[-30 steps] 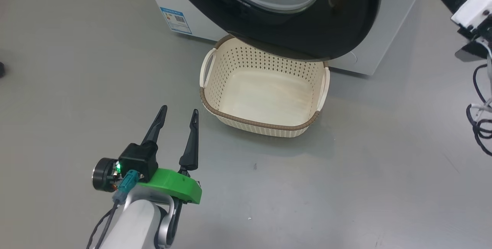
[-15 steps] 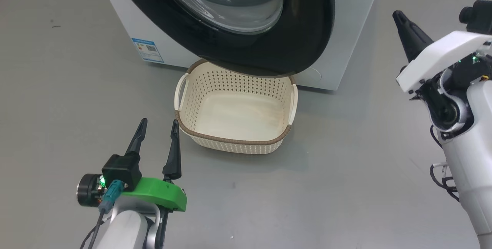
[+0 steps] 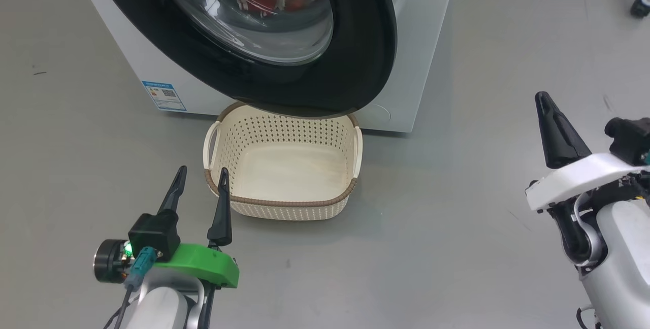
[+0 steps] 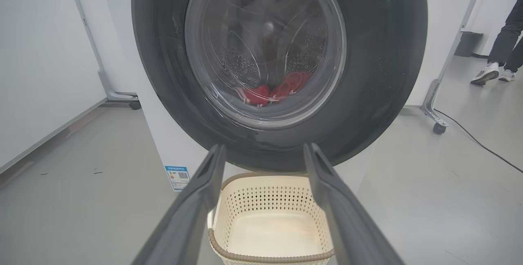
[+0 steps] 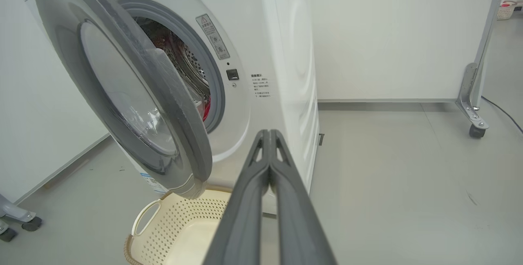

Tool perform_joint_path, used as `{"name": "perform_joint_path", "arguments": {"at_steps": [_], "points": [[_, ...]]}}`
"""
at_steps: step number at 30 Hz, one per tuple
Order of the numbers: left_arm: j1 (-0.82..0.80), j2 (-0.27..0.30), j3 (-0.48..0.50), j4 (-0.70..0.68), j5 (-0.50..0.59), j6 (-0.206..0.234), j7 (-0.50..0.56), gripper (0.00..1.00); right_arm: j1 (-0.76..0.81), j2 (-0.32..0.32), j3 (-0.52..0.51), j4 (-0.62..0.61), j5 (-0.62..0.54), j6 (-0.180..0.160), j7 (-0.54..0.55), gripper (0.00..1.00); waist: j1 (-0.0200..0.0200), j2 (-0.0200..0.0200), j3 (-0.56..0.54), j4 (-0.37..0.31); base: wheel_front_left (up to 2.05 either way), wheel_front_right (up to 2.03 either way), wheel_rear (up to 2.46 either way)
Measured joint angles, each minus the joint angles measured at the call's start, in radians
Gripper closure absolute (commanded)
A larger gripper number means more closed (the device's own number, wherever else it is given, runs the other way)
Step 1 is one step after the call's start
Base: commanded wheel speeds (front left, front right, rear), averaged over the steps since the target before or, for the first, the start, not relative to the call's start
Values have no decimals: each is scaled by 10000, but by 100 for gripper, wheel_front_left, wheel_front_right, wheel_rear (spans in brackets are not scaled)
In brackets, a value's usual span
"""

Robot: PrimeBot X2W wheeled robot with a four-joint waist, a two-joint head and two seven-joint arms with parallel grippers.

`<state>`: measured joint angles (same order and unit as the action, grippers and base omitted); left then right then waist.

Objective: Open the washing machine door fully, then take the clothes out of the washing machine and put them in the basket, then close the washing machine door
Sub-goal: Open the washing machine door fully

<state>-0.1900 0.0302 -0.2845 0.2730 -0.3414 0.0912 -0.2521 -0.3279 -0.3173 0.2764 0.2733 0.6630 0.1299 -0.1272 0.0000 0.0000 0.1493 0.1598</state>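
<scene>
The washing machine (image 3: 406, 39) is white, and its door (image 3: 355, 65) stands partly open, the black rim overhanging the far edge of the basket (image 3: 228, 202). Red clothes (image 4: 271, 91) lie in the drum, seen through the door glass (image 4: 265, 44). In the right wrist view the door (image 5: 179, 105) swings out from the opening at an angle, above the basket (image 5: 175, 224). My left gripper (image 3: 202, 172) is open and empty, just left of the basket's near corner. My right gripper (image 3: 541, 98) is shut and empty, out to the right of the machine; its fingers (image 5: 267, 134) point at the machine's front corner.
A blue label (image 3: 163, 95) marks the machine's lower front. White panels on wheeled feet (image 5: 476, 128) stand behind and beside the machine. A cable (image 4: 474, 136) runs over the grey floor. A person's legs (image 4: 500, 52) show far to the right.
The camera has moved, bringing more of the door and machine into view. Against the basket, my right gripper has come lower in the picture, nearer to me. Neither gripper has changed state.
</scene>
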Motion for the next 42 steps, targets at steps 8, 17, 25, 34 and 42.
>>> {"name": "perform_joint_path", "arguments": {"at_steps": [8, 17, 25, 34, 42], "points": [[169, 10, 199, -15, 77, -98, 0, 0, 1111, 295, -79, -301, -522, -341, -1246, 0, 0, 0, -142, -177, 0, 0, 0], [315, 13, 263, -33, 104, -182, 0, 0, 1646, 654, -132, -493, -627, -464, -1246, 0, 0, 0, -172, -250, 0, 0, 0], [365, 13, 284, -36, 107, -261, 0, 0, 2000, 813, -192, -633, -752, -535, -1246, 0, 0, 0, -224, -307, 0, 0, 0], [381, 17, 328, -71, 169, -274, 0, 0, 2158, 892, -326, -811, -936, -535, -1246, 0, 0, 0, -264, -337, 0, 0, 0], [420, 17, 330, -75, 169, -345, 0, 0, 2217, 976, -485, -1034, -1049, -535, -1248, 0, 0, 0, -239, -308, 0, 0, 0]]}}
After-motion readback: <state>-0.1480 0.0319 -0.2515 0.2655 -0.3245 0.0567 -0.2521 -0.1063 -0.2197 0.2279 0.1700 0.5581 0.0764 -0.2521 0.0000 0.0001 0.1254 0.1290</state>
